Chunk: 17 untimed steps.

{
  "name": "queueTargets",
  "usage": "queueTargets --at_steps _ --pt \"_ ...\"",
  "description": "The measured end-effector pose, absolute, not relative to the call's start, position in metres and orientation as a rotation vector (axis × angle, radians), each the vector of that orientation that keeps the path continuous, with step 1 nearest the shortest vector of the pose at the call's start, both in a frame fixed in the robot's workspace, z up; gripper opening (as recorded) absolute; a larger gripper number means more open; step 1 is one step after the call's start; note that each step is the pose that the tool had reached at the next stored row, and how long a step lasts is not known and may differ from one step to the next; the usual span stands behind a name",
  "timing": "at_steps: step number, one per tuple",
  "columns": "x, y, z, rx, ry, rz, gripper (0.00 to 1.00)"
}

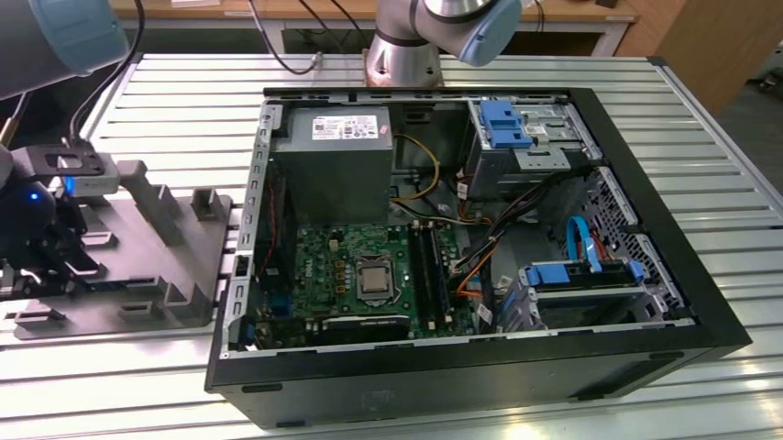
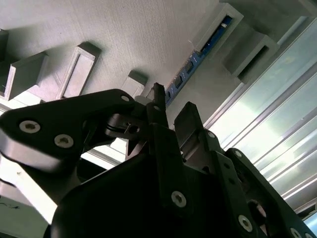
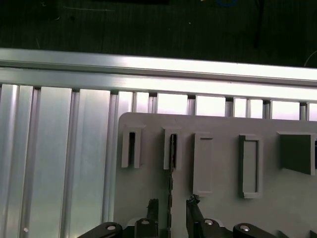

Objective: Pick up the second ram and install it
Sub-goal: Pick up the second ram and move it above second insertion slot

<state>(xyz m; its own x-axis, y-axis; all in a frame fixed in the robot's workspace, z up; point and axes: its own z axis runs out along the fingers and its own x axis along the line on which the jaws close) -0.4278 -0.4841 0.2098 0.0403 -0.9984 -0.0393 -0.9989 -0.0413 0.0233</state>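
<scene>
The second ram (image 3: pixel 172 163) stands on edge in a narrow holder of the grey fixture plate (image 3: pixel 282 213). In the first wrist view it shows as a thin dark line running from its slot straight down toward the gripper (image 3: pixel 172 204). In the second wrist view it shows its blue-black face, lying along the plate and pointing into the gap between the fingers (image 2: pixel 188 116).

And the jaws are parted, one finger on each side of the stick. There's a sliver of plate showing on both sides, so they look to be straddling it, not touching and not gripping anything.

This reads as the grasp itself, and alignment is everything here. The stick sits slightly nearer one finger than the other. The closing should meet both flat faces together, square to the board, so the stick isn't levered sideways against the holder walls. A low, even pinch on the faces, clear of the holder's posts, would let it come out straight.

Pulling back to the exterior view, the plate lies on the slatted metal bench (image 1: pixel 685 101) at that view's left. The open computer case (image 1: pixel 490 376) sits just beside it, with its green motherboard (image 1: pixel 336 266) and long black slots (image 1: pixel 428 261) well apart from the gripper.
</scene>
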Motion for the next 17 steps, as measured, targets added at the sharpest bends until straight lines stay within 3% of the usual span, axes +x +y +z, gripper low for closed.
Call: queueTargets --at_steps 17 --pt "-0.4308 -0.4841 0.1996 -2.259 2.162 0.063 0.36"
